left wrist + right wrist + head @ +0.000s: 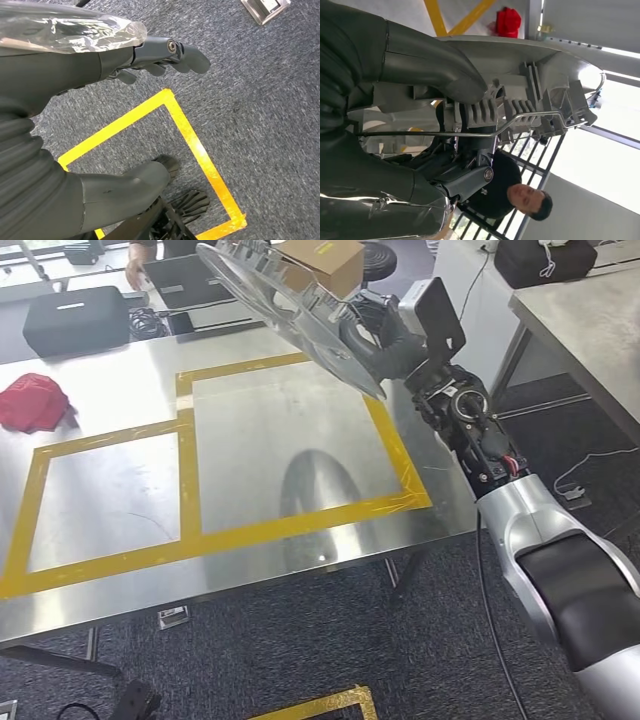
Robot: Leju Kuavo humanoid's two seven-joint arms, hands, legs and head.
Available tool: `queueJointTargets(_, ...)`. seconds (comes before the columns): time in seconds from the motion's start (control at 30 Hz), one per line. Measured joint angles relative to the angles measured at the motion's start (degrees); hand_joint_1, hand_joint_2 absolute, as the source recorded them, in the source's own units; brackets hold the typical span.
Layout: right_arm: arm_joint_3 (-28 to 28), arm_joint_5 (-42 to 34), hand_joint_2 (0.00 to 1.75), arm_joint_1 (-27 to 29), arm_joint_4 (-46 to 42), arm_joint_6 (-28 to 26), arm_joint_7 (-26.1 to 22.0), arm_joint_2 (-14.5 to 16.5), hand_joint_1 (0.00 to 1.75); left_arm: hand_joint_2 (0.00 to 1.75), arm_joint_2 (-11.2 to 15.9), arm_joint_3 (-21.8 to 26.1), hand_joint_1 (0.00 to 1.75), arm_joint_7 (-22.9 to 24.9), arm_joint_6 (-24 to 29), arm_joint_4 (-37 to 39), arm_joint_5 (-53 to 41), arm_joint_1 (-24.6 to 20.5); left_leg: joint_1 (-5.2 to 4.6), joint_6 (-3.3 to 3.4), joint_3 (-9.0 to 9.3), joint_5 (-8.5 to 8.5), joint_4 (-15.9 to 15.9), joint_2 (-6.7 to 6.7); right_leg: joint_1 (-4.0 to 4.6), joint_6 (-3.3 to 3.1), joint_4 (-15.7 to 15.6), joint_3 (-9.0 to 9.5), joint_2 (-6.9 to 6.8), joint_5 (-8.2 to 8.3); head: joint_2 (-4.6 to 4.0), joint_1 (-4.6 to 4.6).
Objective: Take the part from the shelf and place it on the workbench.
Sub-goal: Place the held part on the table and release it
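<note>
The part (294, 310) is a long silver-grey moulded piece with ribs and a wire clip on its underside (531, 85). My right hand (396, 340) grips it by one end and holds it tilted in the air above the far right of the workbench (113, 495). The bench is a shiny metal table marked with yellow tape rectangles (189, 450), and the part's shadow (317, 490) falls inside the right one. In the right wrist view my right hand (425, 65) wraps around the part. My left hand (113, 60) hangs over the carpet with fingers straight and nothing in it.
A red cloth (34, 400) and a black case (75, 320) lie at the bench's far left. A cardboard box (324, 260) sits behind the part. A person (505, 190) stands beyond the bench, one hand (136, 270) by a laptop. Yellow tape (188, 135) marks the floor.
</note>
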Motion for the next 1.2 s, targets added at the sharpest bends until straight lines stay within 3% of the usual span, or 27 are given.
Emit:
queueJointTargets(0.5,1.8,2.55,1.75,-0.62,-0.02,0.2,-0.08,1.49,1.75,1.75,0.0,0.0,0.0,0.0,0.01,0.0,-0.26,-0.04,-0.07,-0.1,-0.15,-0.04,0.29,-0.01,-0.08,0.16,-0.07,0.07,-0.08,0.14,0.0,0.01)
queueJointTargets(0.8,3.97,8.54,1.75,-0.53,0.66,-0.62,-0.51,4.57,1.75,1.75,-0.09,0.0,0.0,-0.04,0.07,0.0,-0.71,-0.19,-0.08,-0.1,-0.15,-0.04,0.3,0.02,-0.09,0.18,-0.09,0.07,-0.05,0.16,0.0,0.0)
queueJointTargets(1.2,6.16,8.81,1.75,-0.67,2.25,-0.72,-0.89,6.13,1.75,1.75,-0.15,0.0,0.0,-0.04,0.07,0.0,-0.73,-0.2,-0.08,-0.1,-0.16,-0.05,0.32,0.01,-0.08,0.18,-0.1,0.08,-0.07,0.16,0.0,0.01)
